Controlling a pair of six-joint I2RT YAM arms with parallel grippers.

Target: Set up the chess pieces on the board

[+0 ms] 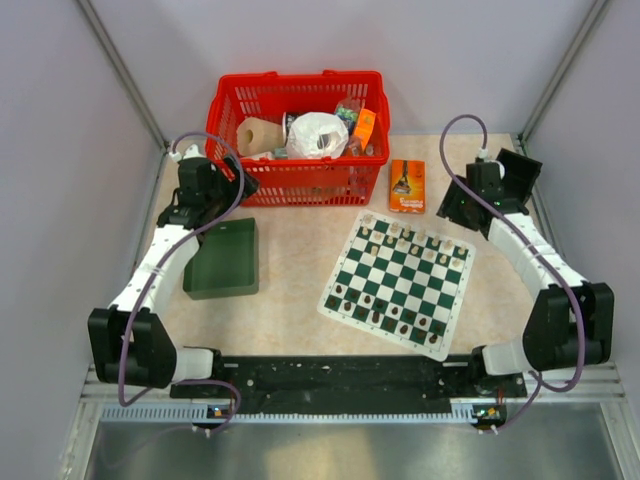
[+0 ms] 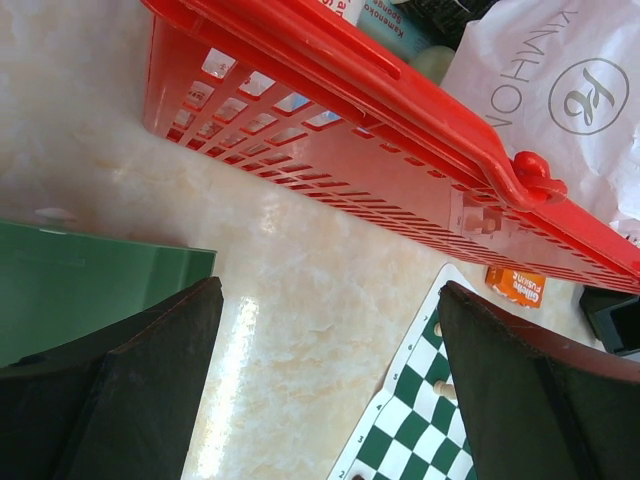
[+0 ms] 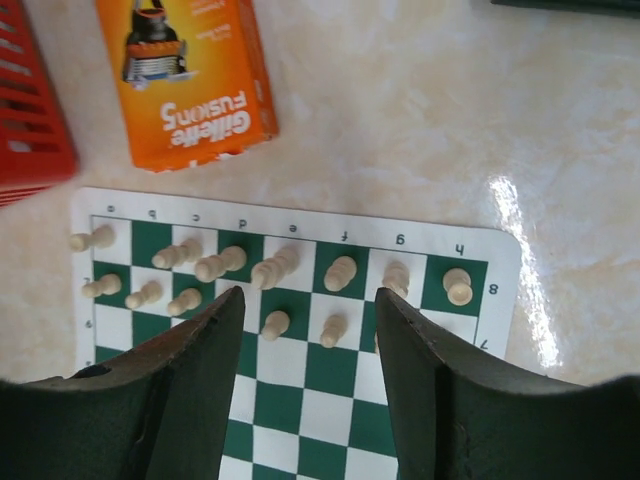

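The board (image 1: 400, 285) lies right of centre, a green and white checked mat. Cream chess pieces (image 1: 405, 238) fill its far two rows and dark ones (image 1: 385, 312) its near rows. In the right wrist view my right gripper (image 3: 310, 300) hangs open above the cream pieces (image 3: 275, 268) on the board (image 3: 300, 400), with nothing between its fingers. It sits off the board's far right corner (image 1: 452, 207). My left gripper (image 2: 330, 290) is wide open and empty over bare table, by the basket's front left corner (image 1: 232, 186). A board corner (image 2: 430, 420) shows beside its right finger.
A red basket (image 1: 300, 180) full of goods stands at the back. An orange Gillette box (image 1: 407, 186) lies between it and the board. A dark green tray (image 1: 225, 258) sits at the left under the left arm. A black tray (image 1: 340, 378) lies at the back right corner by the right arm.
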